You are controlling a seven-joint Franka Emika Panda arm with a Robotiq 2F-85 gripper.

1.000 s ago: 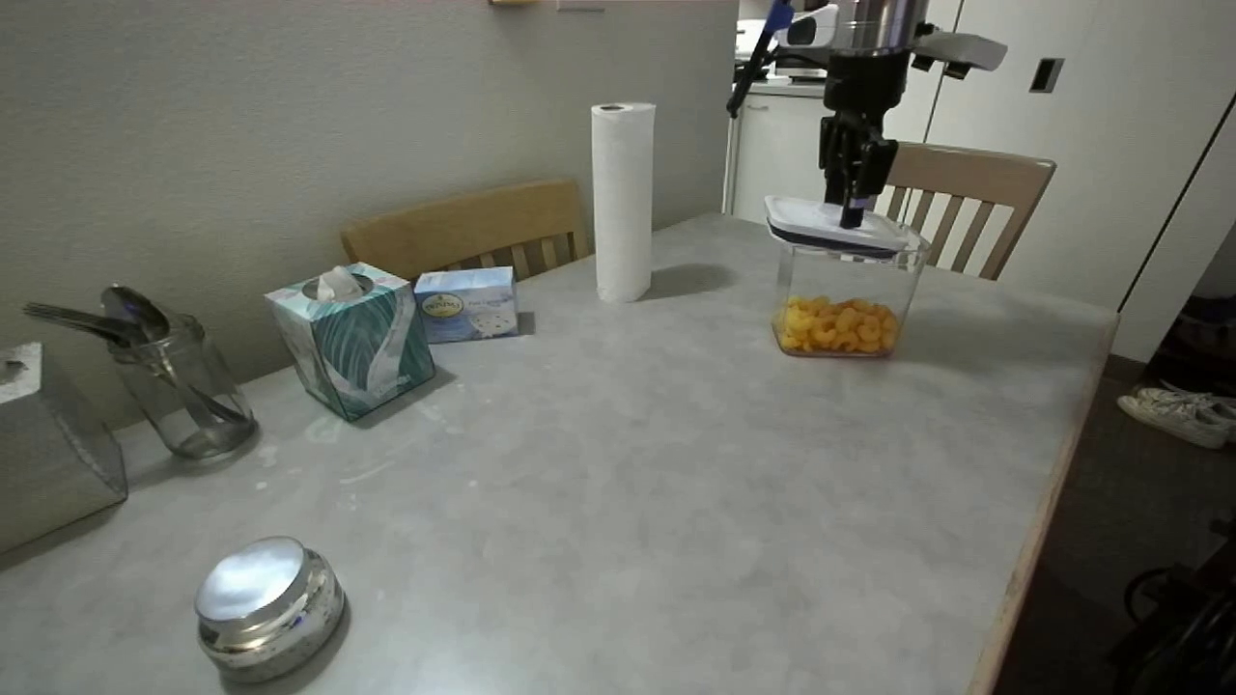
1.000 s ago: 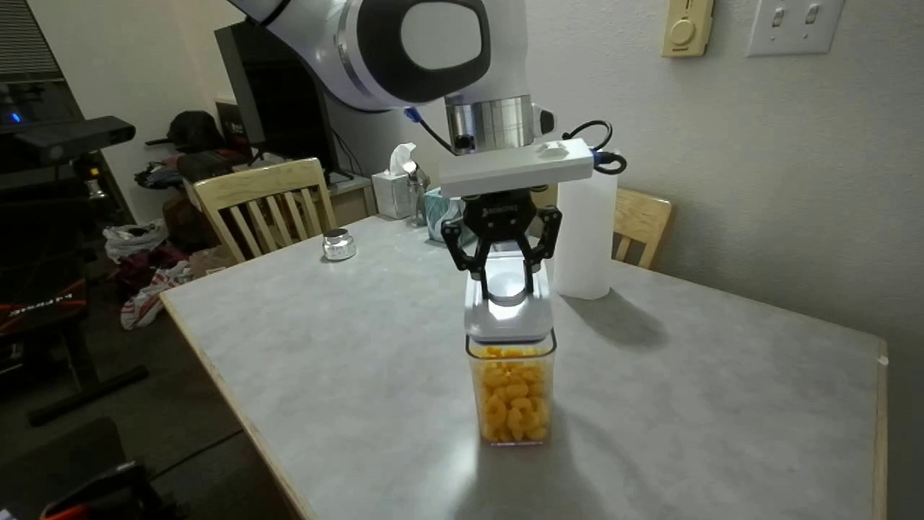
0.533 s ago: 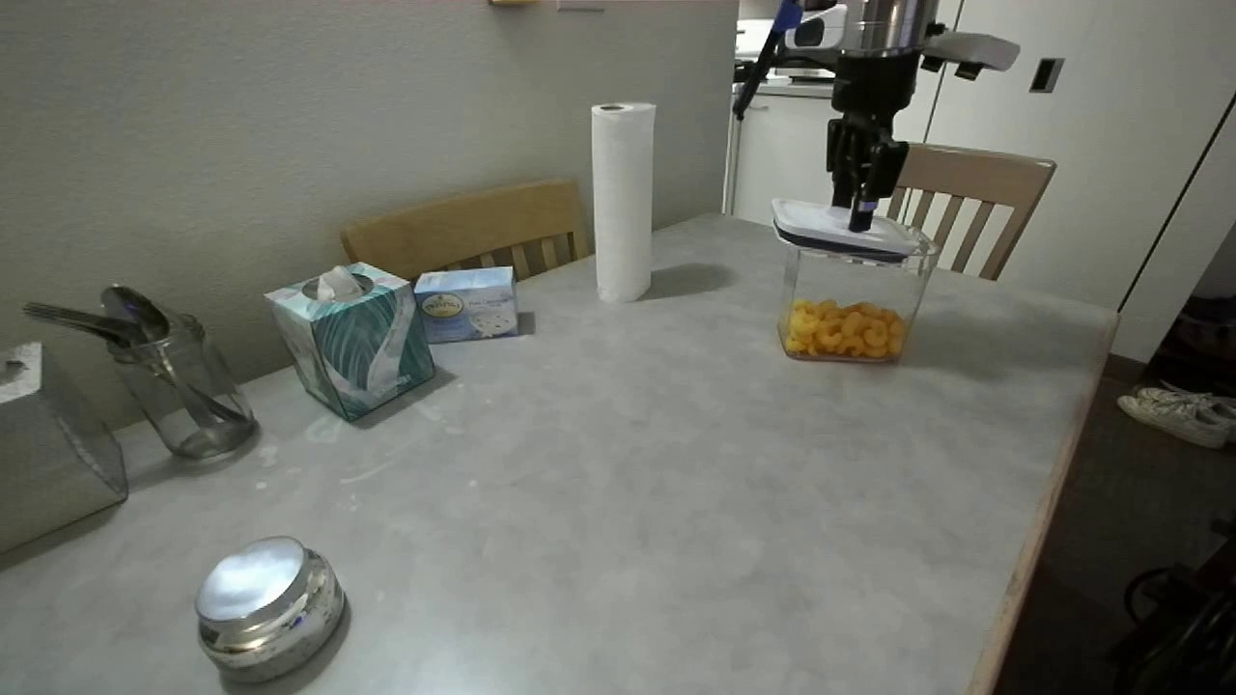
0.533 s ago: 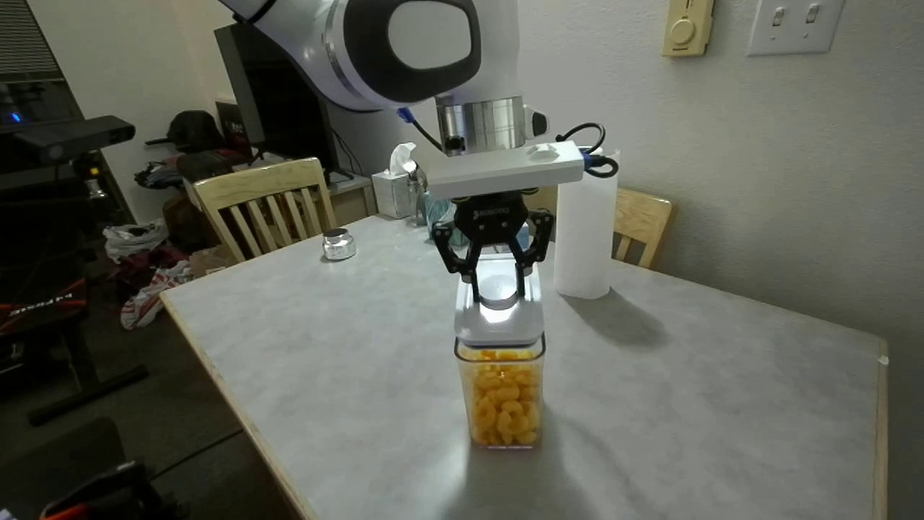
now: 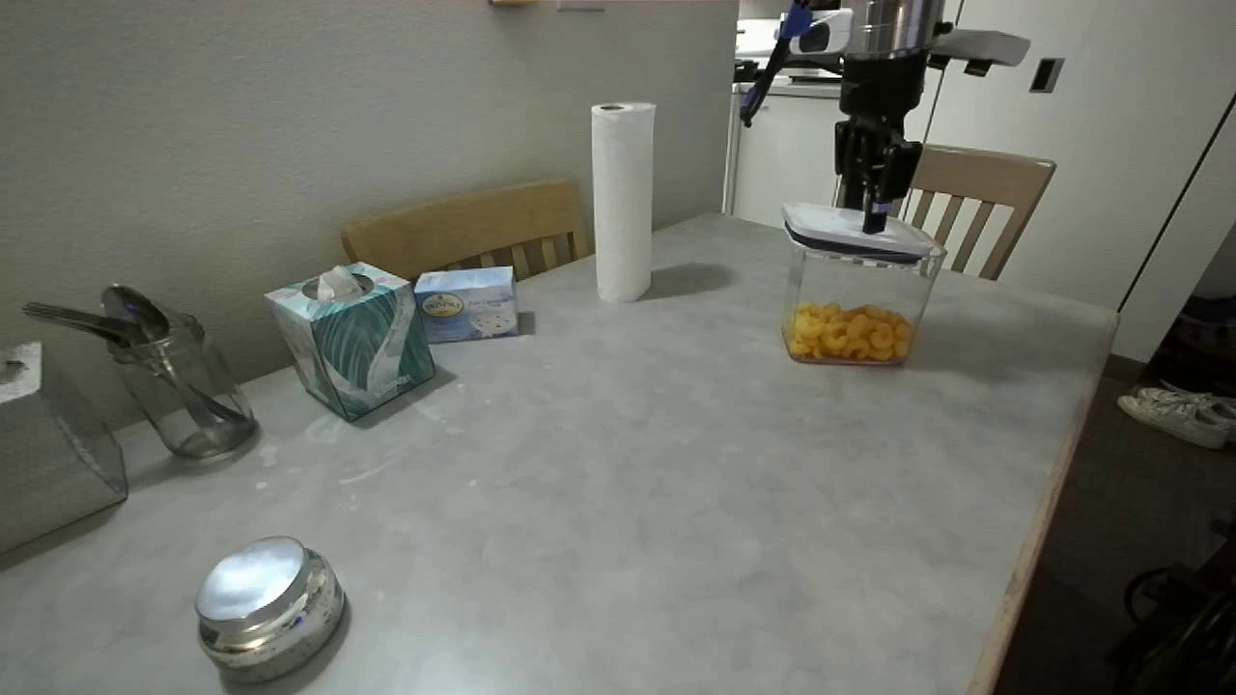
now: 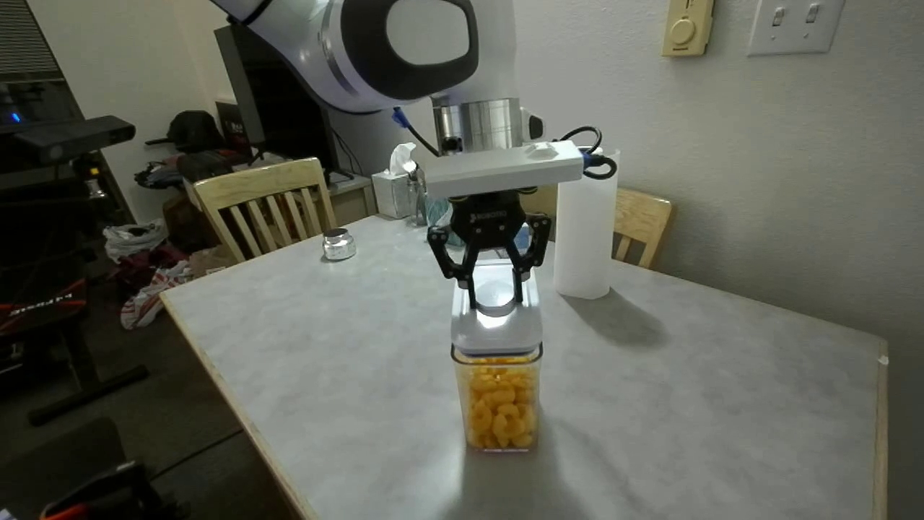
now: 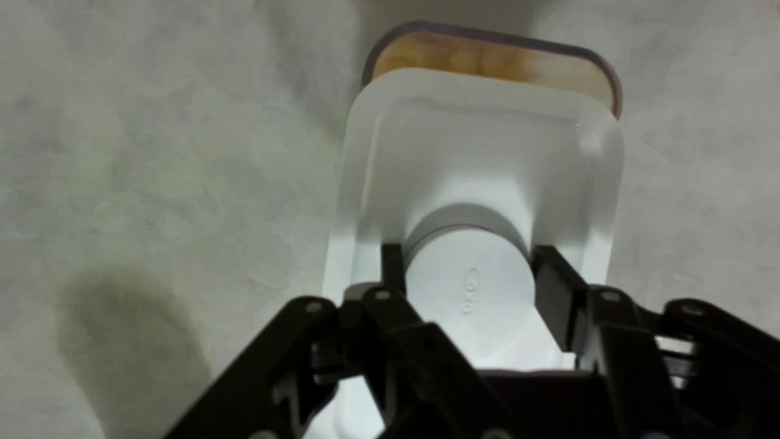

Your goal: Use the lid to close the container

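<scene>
Our end effector (image 6: 495,300) points down, pinching the round raised knob (image 7: 470,286) of the lid (image 7: 481,140), which is right beneath it and over the mouth of the clear container (image 5: 859,285) on the desk (image 5: 579,483); we cannot tell whether lid and rim (image 7: 512,40) touch. We see the lid as a flat white rounded rectangle with a dark band (image 5: 859,250) underneath, and in the wrist view a strip of the container's rim and orange-yellow pieces (image 7: 454,58) shows past one end.
</scene>
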